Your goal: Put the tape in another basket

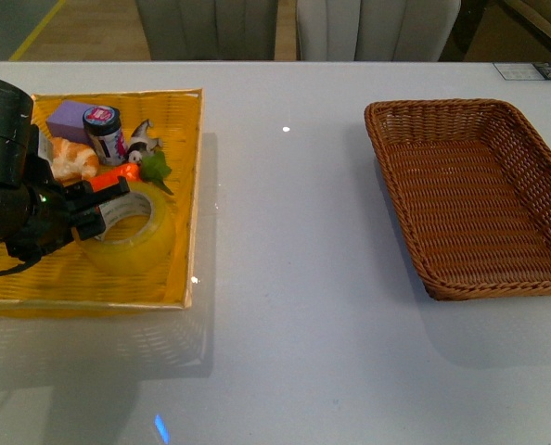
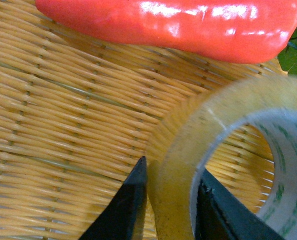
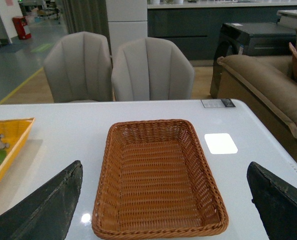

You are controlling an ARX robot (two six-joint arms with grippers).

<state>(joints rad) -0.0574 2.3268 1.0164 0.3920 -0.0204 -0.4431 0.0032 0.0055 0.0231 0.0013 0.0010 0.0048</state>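
Tape (image 2: 223,107) is found lying flat in the yellow tray (image 2: 63,125), hole up. Its wall is pinched between the jaws of the left gripper (image 2: 172,169), one finger outside and one inside the core. The basket (image 1: 480,199) is noted well apart, in front of the right gripper (image 3: 163,165), whose jaws are spread wide.

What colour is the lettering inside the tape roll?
Green, on the tape core; clearest in the left wrist view.

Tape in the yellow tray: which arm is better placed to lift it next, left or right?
Left. Its jaws grip the tape by its wall in the yellow tray. The right arm's jaws hang open facing the brown basket, far from the tape.
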